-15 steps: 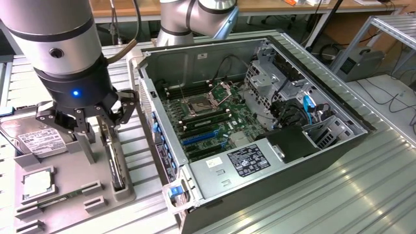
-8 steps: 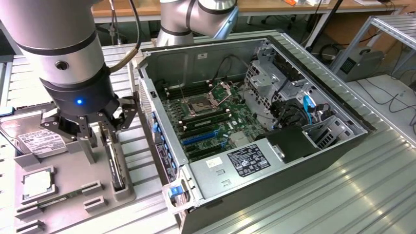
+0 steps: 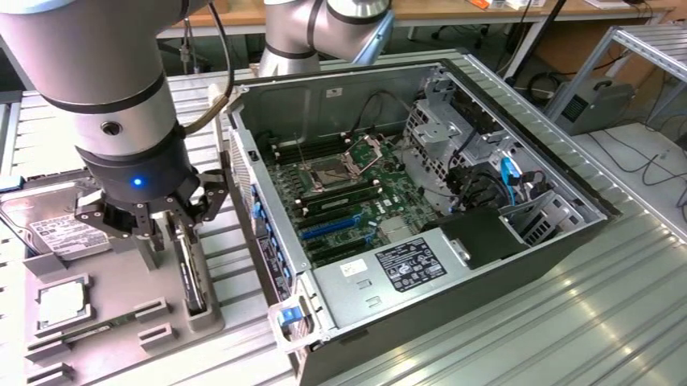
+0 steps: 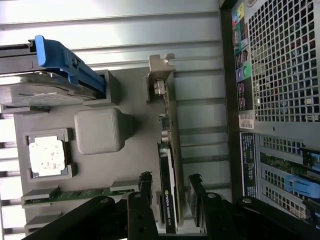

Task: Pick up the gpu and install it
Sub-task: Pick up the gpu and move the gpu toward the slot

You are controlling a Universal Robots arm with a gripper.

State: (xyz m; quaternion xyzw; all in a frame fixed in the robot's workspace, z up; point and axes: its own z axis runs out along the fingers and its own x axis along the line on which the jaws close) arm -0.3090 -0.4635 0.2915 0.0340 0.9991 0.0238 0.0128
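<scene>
Grey holder tray (image 3: pixel 206 315) left of the open case (image 3: pixel 429 201) in the exterior view has the gpu (image 3: pixel 193 281) standing on edge. On the wrist view, the pincer (image 4: pixel 170 182) is spread apart, straddling the card without clamping it. Looks light, stiff, kinda fragile, so grip the flat faces imo.

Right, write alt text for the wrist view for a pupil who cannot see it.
The robot's open hand straddles a graphics card standing on edge in a grey tray, beside a computer case. A hard drive shares the tray.
</scene>
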